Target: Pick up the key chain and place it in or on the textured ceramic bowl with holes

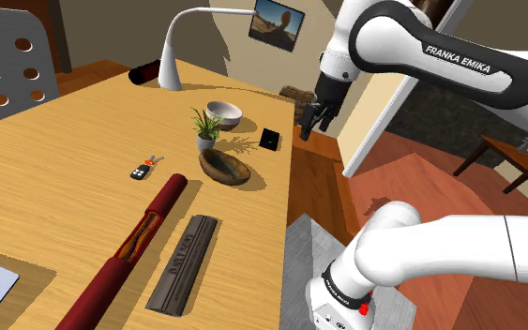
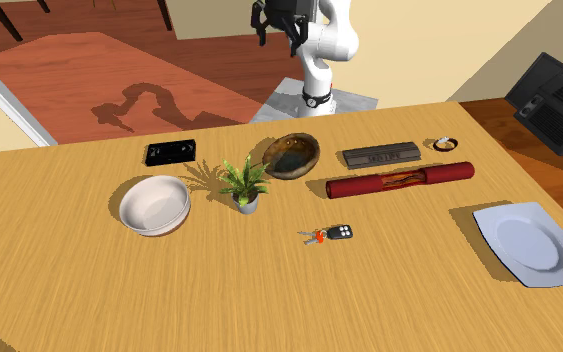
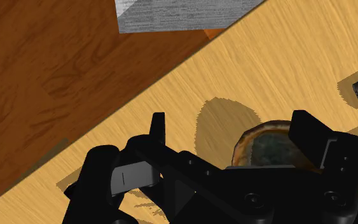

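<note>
The key chain (image 1: 144, 170), a black fob with a red tag, lies on the wooden table (image 1: 55, 178) between the plant and the long red tube; it also shows in the second exterior view (image 2: 330, 235). A brown, rough-looking bowl (image 1: 224, 167) (image 2: 293, 155) with a dark inside sits nearer the arm. My black gripper (image 1: 309, 126) (image 2: 277, 38) hangs open and holds nothing, high over the table's edge on the stand's side, well away from the key chain. In the wrist view the fingers (image 3: 157, 130) stand apart, with the brown bowl (image 3: 269, 145) below them.
A small potted plant (image 2: 242, 185), a white bowl (image 2: 155, 204) and a flat black box (image 2: 169, 152) stand near the brown bowl. A dark red tube (image 2: 399, 181), a grey bar (image 2: 380, 155), a white plate (image 2: 527, 240) and a white lamp (image 1: 182, 47) also occupy the table.
</note>
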Controlling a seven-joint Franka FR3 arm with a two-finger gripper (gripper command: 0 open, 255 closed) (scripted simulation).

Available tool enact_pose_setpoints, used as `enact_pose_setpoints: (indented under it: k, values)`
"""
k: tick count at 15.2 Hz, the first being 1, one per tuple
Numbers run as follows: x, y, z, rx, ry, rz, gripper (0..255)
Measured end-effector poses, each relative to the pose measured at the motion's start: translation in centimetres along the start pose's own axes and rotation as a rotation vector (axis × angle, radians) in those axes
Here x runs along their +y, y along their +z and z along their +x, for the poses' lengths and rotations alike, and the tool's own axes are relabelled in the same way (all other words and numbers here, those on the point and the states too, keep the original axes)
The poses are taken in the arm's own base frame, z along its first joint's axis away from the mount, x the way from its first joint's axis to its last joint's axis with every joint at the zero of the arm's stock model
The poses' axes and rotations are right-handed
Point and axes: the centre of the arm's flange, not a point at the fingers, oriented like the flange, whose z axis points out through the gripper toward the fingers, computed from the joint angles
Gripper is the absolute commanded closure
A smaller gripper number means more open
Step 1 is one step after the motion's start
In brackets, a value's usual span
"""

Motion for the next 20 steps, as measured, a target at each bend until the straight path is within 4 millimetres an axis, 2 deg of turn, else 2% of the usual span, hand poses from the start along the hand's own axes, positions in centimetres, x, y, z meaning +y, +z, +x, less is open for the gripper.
enact_pose_setpoints:
  k: [3, 20]
  values:
    - [-1.1, 0.6, 1.1, 0.001, -0.002, 0.003, 0]
    - [-15.4, 9.1, 14.5, 0.025, -0.030, 0.052, 0]
